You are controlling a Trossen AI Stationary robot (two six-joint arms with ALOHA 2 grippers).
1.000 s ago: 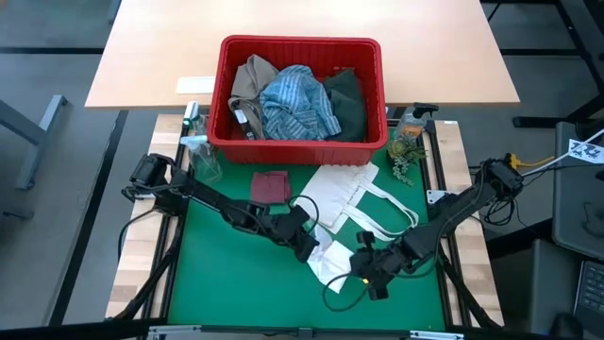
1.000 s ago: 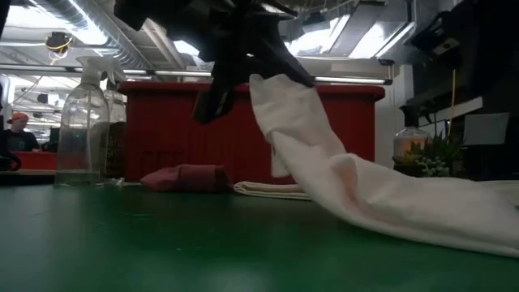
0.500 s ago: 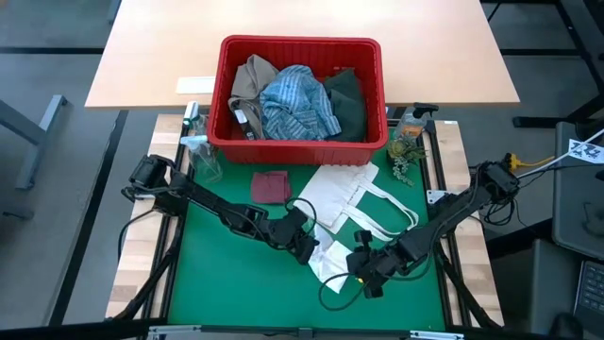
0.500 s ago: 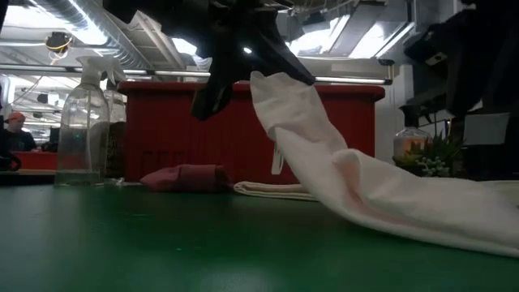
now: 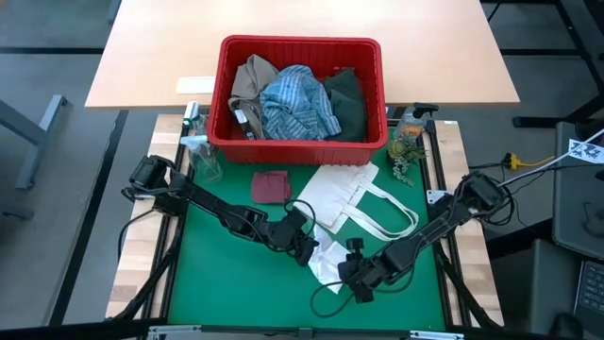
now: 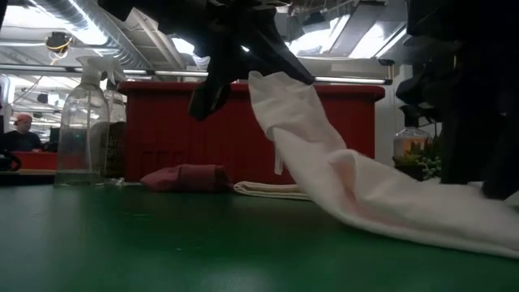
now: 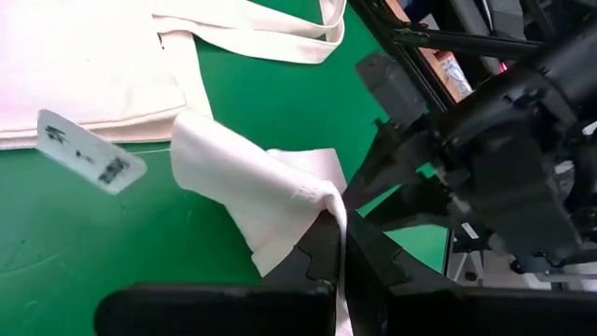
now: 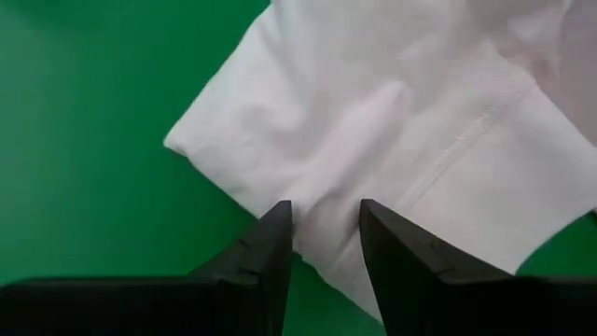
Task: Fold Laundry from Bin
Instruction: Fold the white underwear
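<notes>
White cloth, the small white cloth (image 5: 326, 257), lay at the near middle of the green mat (image 5: 222, 279), with one corner lifted off the surface. Its long axis ran from that raised corner down and away to the portion resting flat on the mat; in the low view the cloth (image 6: 340, 174) sloped from high at the centre to low at the right. The left gripper (image 5: 310, 247) was clamped shut on the raised corner, and the left wrist view showed the fabric (image 7: 256, 191) pinched between its dark fingers (image 7: 322, 252).

The right gripper (image 5: 351, 276) stood just beside the cloth's near edge. Its fingers (image 8: 270, 247) were parted to a moderate gap and pointed down onto the flat part of the cloth (image 8: 392, 131), close to its hem; whether the tips touched the fabric could not be determined.

Behind the cloth, the white tote bag (image 5: 344, 198) lay flat, its loop handles toward the right. The small maroon cloth (image 5: 271, 186) lay folded farther back and to the left, well apart from both grippers. The red bin (image 5: 300, 140) stood at the far edge of the mat, holding the tan garment (image 5: 250, 80), the blue-white striped shirt (image 5: 297, 104) and the dark green garment (image 5: 347, 102).

Open mat remained to the left and near side of the cloth. A spray bottle (image 5: 200, 151) stood at the far left corner and a small plant (image 5: 406, 156) at the far right.
</notes>
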